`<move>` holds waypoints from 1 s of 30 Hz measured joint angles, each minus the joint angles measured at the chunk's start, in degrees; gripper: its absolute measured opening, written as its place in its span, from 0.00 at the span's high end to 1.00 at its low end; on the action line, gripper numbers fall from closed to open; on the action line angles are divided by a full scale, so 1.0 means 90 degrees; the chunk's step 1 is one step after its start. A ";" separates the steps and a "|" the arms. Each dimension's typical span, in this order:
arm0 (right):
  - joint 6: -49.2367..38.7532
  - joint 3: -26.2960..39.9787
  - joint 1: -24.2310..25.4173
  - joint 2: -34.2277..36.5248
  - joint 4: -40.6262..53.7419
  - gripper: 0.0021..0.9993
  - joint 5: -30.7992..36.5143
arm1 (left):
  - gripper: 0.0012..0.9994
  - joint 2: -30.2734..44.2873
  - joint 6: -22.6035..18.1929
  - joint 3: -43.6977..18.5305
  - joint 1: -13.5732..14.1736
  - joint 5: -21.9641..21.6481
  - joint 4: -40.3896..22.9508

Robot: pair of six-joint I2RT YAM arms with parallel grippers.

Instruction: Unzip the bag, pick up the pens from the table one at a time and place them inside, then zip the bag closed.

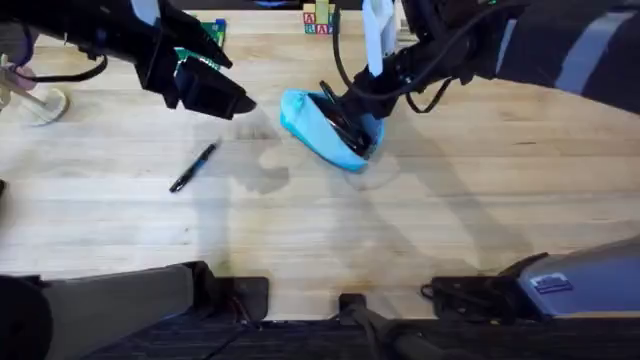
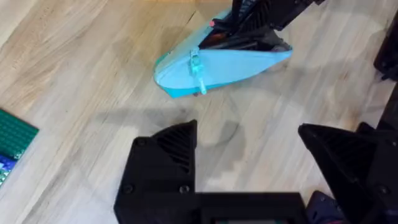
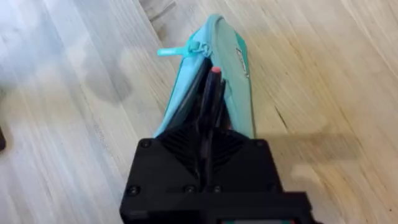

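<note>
The light-blue bag (image 1: 305, 118) lies on the table (image 1: 450, 200) just past the middle, its mouth open. The bag's pull cord (image 2: 198, 67) hangs at one end of the bag (image 2: 217, 68). My right gripper (image 1: 352, 128) reaches down into the opening, and in the right wrist view my right gripper (image 3: 206, 134) is shut on a dark pen (image 3: 211, 93) with a red tip, inside the bag (image 3: 239, 93). Another pen (image 1: 193, 167) lies loose on the table to the left. My left gripper (image 1: 235, 100) hovers left of the bag; in its own view the left gripper (image 2: 249, 134) is open and holds nothing.
A green studded plate (image 1: 205, 40) lies at the far left behind the left arm, also seen as a plate corner (image 2: 13, 134). Coloured letter blocks (image 1: 318, 20) stand at the far edge. A pale object (image 1: 40, 105) sits at the left edge. Grey and black pieces of equipment line the near edge.
</note>
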State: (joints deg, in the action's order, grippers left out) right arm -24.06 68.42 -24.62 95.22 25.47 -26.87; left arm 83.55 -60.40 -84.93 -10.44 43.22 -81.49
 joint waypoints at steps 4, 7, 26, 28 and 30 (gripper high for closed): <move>-0.0001 0.0000 0.0000 0.0000 0.0002 0.97 0.0000 | 0.01 0.0000 0.0000 0.0000 0.0000 0.0000 0.0000; -0.0001 0.0000 0.0000 0.0000 0.0030 0.97 -0.0002 | 0.01 0.0000 0.0000 0.0000 0.0000 0.0000 0.0000; 0.0001 0.0000 0.0000 0.0000 0.0158 0.63 -0.0019 | 0.01 0.0000 0.0001 0.0000 0.0000 0.0000 0.0000; -0.0001 0.0000 0.0000 0.0000 0.0158 0.33 -0.0024 | 0.01 0.0000 0.0002 0.0000 0.0000 0.0000 0.0000; -0.0010 0.0000 -0.0002 0.0000 0.0175 0.06 -0.0031 | 0.01 0.0000 0.0000 0.0000 0.0000 0.0000 0.0000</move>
State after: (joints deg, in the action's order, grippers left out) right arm -24.15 68.42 -24.64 95.22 27.05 -27.15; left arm 83.55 -60.40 -84.93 -10.44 43.22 -81.49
